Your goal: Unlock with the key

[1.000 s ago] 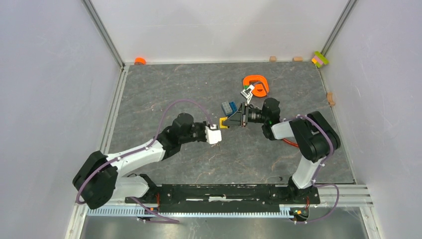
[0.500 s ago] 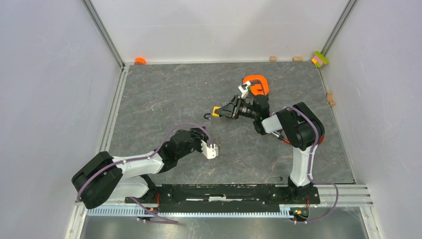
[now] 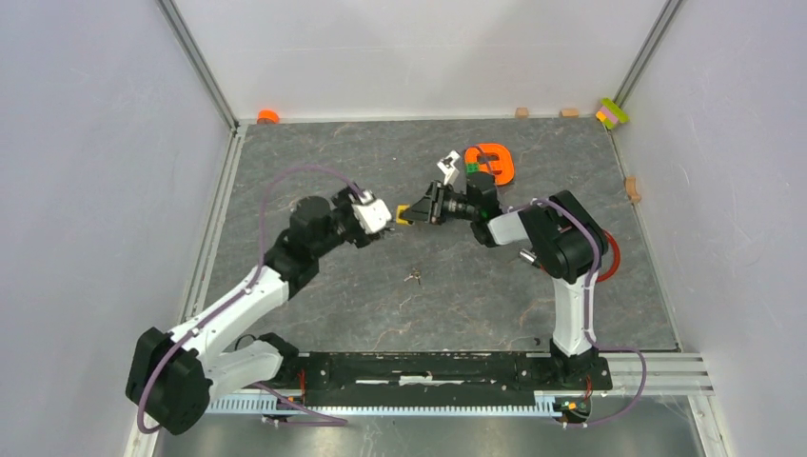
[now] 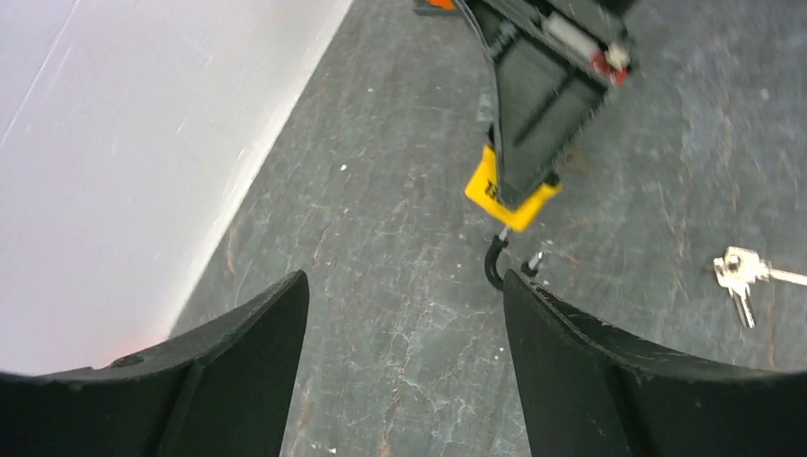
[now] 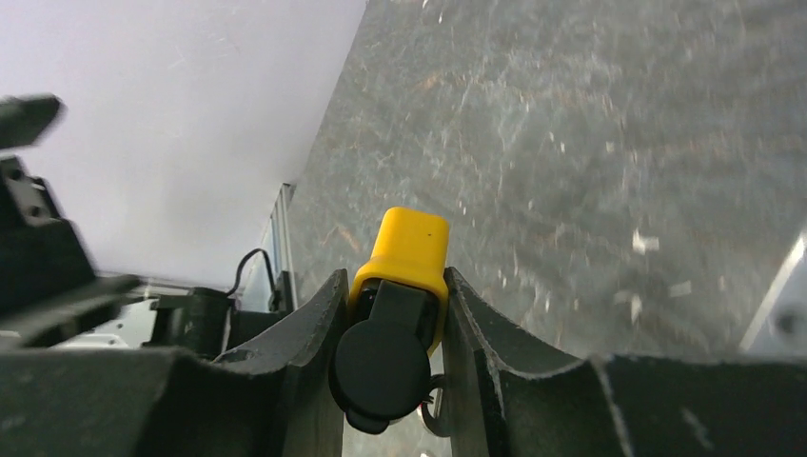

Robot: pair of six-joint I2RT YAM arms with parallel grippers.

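Grey marbled surface, and over at its back-left corner a small orange piece sits against the wall. Moving in, the left gripper hangs over the middle of the surface, jaws spread wide and holding nothing: its wrist view shows the yellow padlock just beyond the gap. A touch to the right and nearer the front edge, there's the key, a small silver bunch lying flat on the surface, clear of both arms. Behind it, the yellow padlock is pinched by its body in the right gripper, fingers pressed against both sides. A dark curved shackle shows at the end that faces the left gripper. Padlock and left gripper are near, not touching. Further right, an orange loop lies toward the back edge. Small blocks sit along that edge, with a coloured one in the back-right corner.
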